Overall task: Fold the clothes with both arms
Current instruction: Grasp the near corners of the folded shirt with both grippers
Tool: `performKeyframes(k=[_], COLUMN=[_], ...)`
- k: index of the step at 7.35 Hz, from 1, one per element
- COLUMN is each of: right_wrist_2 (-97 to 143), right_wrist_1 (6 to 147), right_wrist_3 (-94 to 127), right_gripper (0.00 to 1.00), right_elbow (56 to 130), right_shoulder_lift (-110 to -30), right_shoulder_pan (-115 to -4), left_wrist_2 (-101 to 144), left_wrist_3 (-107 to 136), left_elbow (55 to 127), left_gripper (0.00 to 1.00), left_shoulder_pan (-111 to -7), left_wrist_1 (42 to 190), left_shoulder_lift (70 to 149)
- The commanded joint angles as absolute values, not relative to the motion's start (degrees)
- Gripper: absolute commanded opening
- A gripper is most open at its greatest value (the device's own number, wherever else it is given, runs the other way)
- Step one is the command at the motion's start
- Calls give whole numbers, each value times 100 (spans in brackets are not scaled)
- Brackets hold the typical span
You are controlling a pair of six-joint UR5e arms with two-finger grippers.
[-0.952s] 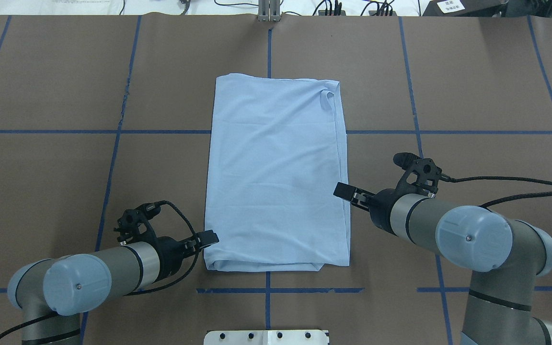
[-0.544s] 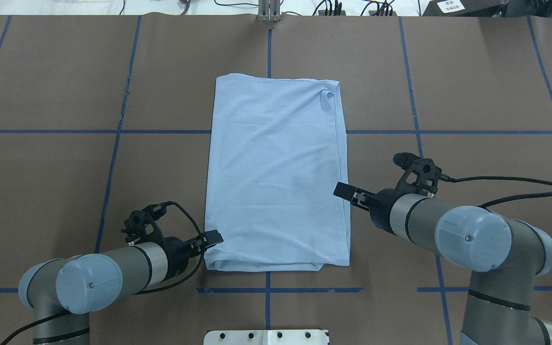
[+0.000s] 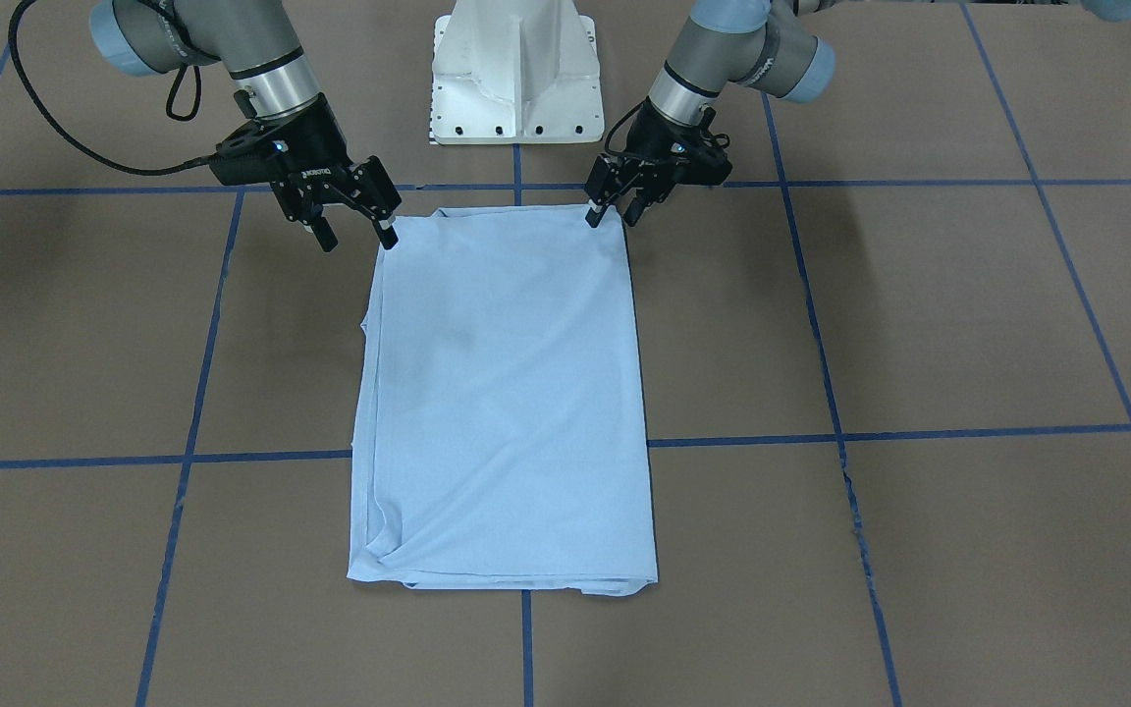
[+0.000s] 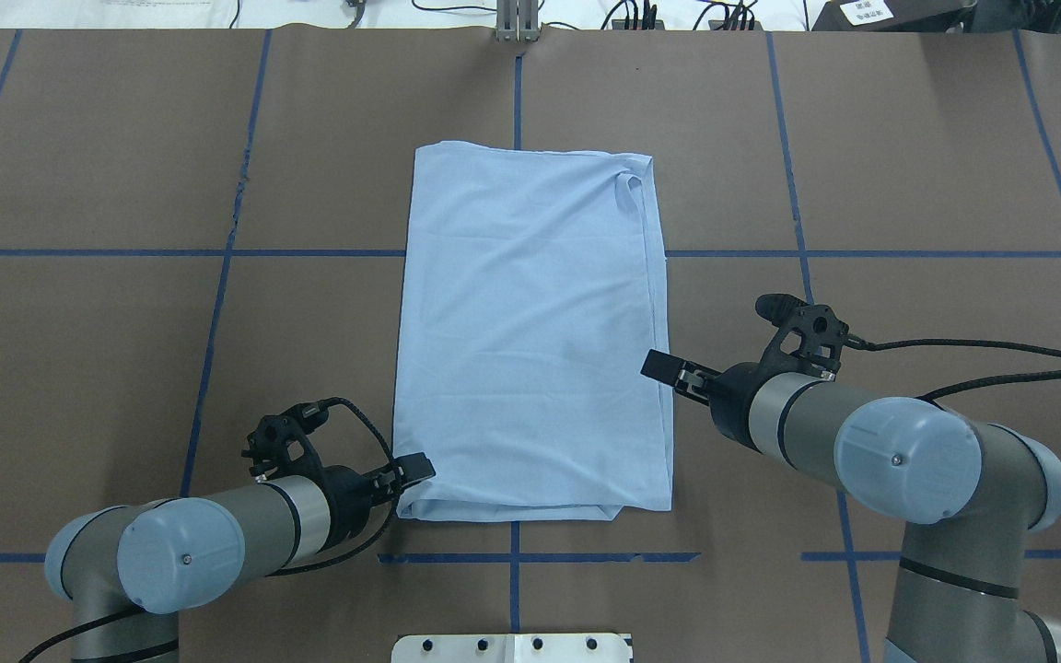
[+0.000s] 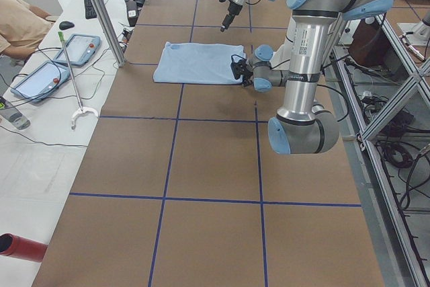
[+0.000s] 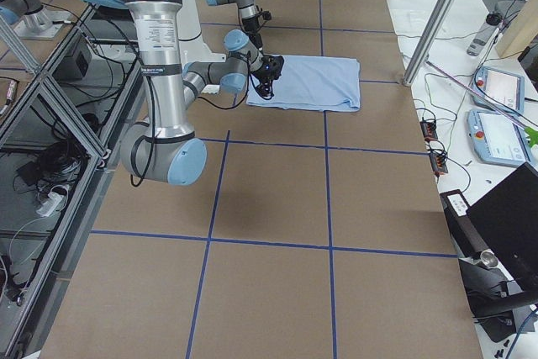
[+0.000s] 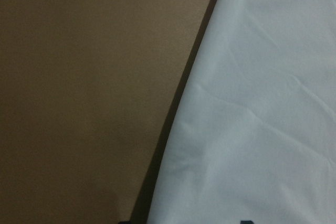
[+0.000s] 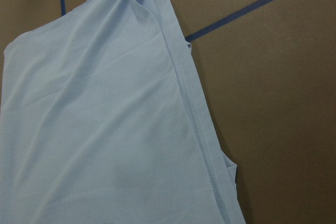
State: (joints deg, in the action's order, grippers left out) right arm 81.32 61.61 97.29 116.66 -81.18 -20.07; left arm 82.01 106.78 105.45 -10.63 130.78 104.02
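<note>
Light blue T-shirt (image 4: 530,331), folded to a rectangle, flat at centre of brown table (image 4: 125,350). Left gripper (image 3: 612,218) half open, astride the T-shirt's robot-side corner — right gripper (image 3: 357,236) spread wide, hovering above the shirt's other side edge.

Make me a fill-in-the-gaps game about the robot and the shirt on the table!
1. The folded T-shirt is light ___.
2. It lies flat on a ___ table.
3. The left gripper and the right gripper are both ___, holding nothing.

Missing words: blue; brown; open.
</note>
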Motion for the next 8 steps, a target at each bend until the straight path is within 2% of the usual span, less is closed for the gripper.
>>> performKeyframes(k=[1,3,5,8], right_wrist_2=[8112,8104,8104,8104], right_wrist_1=[6161,6161,6161,6161], right_wrist_3=[9729,9729,9729,9729], right_gripper=[100,100,100,100], right_elbow=[11663,11663,11654,11654], right_shoulder_lift=[-8121,-8121,-8112,-8112], right_shoulder_pan=[-2004,-2004,-2004,-2004], left_wrist_2=[8200,8200,8200,8200], left_wrist_3=[10679,10679,10696,10758], left_elbow=[10538,10529,10494,10485], left_gripper=[75,73,62,61], left_shoulder_pan=[-993,-993,-993,-984], left_wrist_1=[13078,13078,13078,13078], left_shoulder_lift=[10406,10450,10459,10468])
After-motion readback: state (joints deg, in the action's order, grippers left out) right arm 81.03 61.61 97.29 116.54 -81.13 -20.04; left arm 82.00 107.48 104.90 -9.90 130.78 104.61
